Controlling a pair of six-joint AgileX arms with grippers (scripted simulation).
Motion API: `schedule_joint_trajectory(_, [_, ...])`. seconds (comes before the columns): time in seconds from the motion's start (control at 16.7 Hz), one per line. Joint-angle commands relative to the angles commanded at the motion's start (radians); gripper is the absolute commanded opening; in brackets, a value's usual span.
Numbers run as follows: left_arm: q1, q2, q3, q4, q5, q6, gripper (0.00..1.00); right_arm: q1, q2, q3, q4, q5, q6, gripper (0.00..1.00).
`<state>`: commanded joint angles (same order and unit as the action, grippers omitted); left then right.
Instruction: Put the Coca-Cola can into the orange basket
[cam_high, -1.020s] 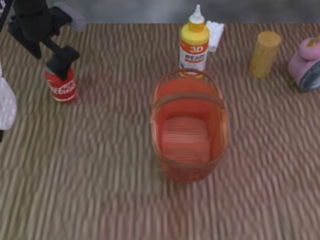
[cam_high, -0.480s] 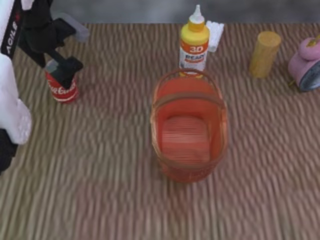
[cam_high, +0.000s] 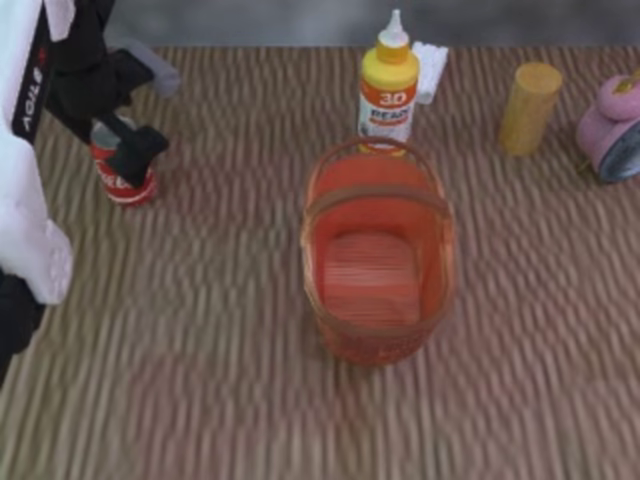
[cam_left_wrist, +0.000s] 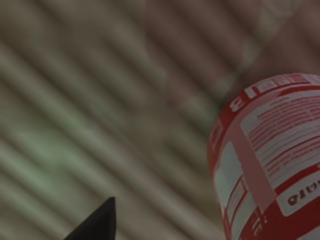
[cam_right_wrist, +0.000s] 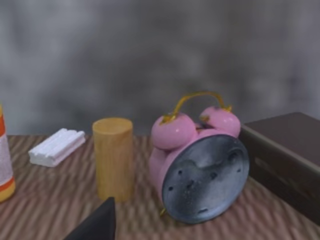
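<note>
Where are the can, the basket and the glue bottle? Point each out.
can (cam_high: 124, 183), top view, red side below the gripper
basket (cam_high: 375, 196), top view, arched handle
glue bottle (cam_high: 387, 85), top view, yellow body

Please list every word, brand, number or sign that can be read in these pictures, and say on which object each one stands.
"3D": orange label of the yellow glue bottle; the line under it is too blurred.
White script on the Coca-Cola can: mostly hidden by the left gripper, unreadable.
Fine print on the can, left wrist view: unreadable.
Lettering on the left arm: too blurred.
</note>
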<state>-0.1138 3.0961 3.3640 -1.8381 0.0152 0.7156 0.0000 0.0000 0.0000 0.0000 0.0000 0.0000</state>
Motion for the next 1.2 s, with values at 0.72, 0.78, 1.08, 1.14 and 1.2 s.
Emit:
schedule_joint_trajectory(0.72, [0.000,0.000,0.000,0.000,0.000,0.000,0.10,0.000,0.000,0.000,0.000,0.000,0.000,1.00])
schedule_joint_trajectory(0.78, [0.000,0.000,0.000,0.000,0.000,0.000,0.02,0.000,0.000,0.000,0.000,0.000,0.000,1.00])
schedule_joint_trajectory(1.08, [0.000,0.000,0.000,0.000,0.000,0.000,0.00,0.000,0.000,0.000,0.000,0.000,0.000,1.00])
schedule_joint_trajectory(1.14, [0.000,0.000,0.000,0.000,0.000,0.000,0.00,0.000,0.000,0.000,0.000,0.000,0.000,1.00])
schedule_joint_trajectory(1.2, [0.000,0.000,0.000,0.000,0.000,0.000,0.00,0.000,0.000,0.000,0.000,0.000,0.000,1.00])
